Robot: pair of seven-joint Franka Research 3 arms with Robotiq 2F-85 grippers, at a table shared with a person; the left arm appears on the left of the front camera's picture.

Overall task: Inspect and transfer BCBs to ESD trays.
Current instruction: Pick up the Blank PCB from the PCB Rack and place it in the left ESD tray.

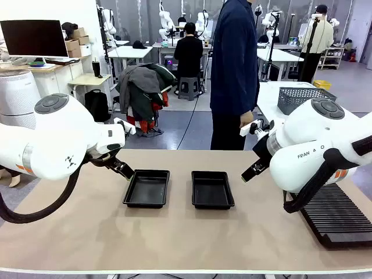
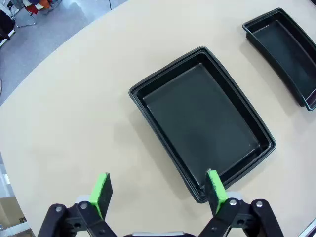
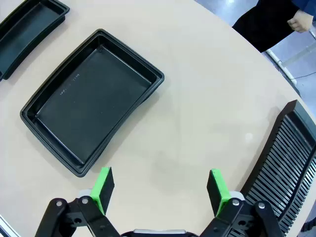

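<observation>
Two empty black ESD trays lie side by side mid-table, the left tray [image 1: 146, 189] and the right tray [image 1: 212, 190]. My left gripper [image 2: 159, 190] hangs open above the near rim of the left tray [image 2: 202, 118], nothing between its green fingertips [image 2: 102, 189]; the other tray [image 2: 291, 49] lies beyond. Open and empty too, my right gripper [image 3: 161, 186] hovers over bare table between the right tray [image 3: 91, 103] and the rack; the left tray [image 3: 27, 24] lies farther off. The BCBs are out of view.
A long black ribbed rack [image 1: 337, 215] lies at the table's right edge, close beside my right gripper in the wrist view [image 3: 291, 168]. A person in a dark coat [image 1: 234, 70] stands at the far side, one hand [image 3: 298, 22] hanging off the table.
</observation>
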